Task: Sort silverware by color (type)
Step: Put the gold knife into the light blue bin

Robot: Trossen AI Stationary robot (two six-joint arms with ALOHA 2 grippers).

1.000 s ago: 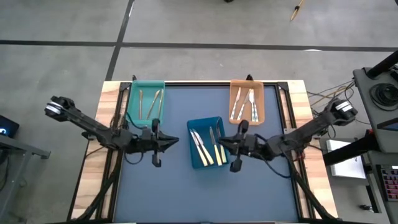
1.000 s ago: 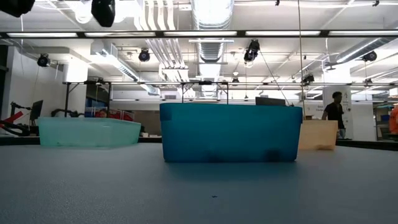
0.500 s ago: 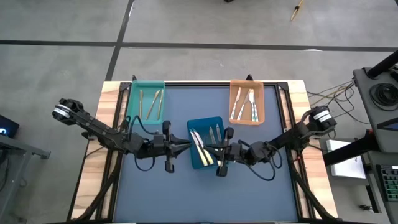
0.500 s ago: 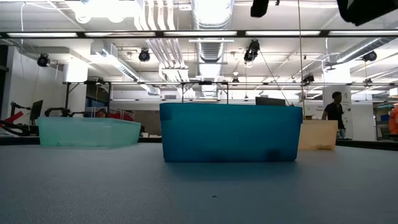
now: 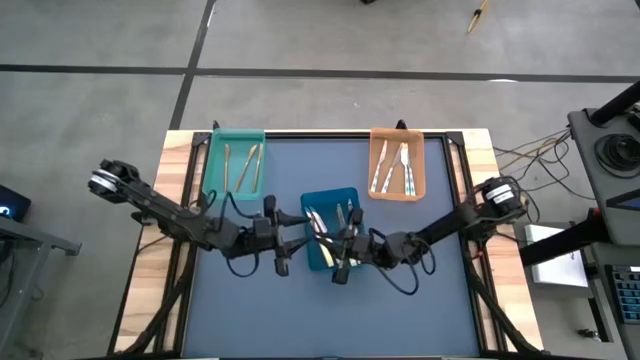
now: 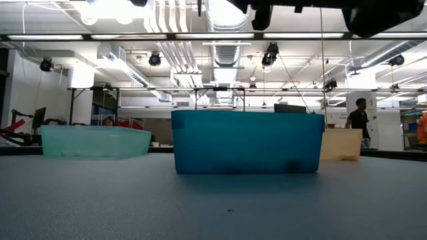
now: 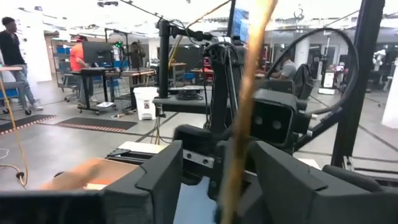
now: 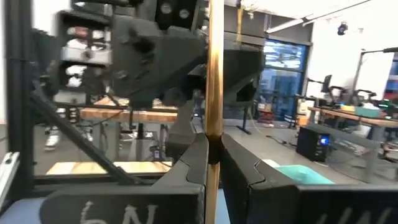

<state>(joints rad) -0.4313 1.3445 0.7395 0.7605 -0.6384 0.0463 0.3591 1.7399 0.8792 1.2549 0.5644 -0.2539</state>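
Observation:
My two grippers meet tip to tip above the blue tray [image 5: 322,252] at mid-table. My right gripper [image 8: 214,148] [image 5: 338,246] is shut on a slim gold-handled utensil [image 8: 214,74]. My left gripper [image 7: 217,165] [image 5: 300,238] faces it, open. Its fingers [image 7: 158,177] stand on either side of the same utensil [image 7: 252,87] with room between. More silverware lies in the blue tray, in the teal tray [image 5: 235,165] and in the orange tray [image 5: 398,166]. My right gripper pinches the utensil's gold handle [image 8: 214,127] between its two fingers. The fingers come level from the table's right and lie across it. The utensil stands upright, lifted clear over the blue tray; both its ends run out of the wrist view.
The teal tray stands at the far left and the orange tray at the far right of the dark mat [image 5: 400,290]. In the low view the blue tray [image 6: 245,142] stands in the middle, and dark arm parts [image 6: 373,13] show along the top. People stand far off in the room.
My left gripper has moved toward the table's right and my right gripper toward its left. They were apart on either side of the blue tray and now meet above it.

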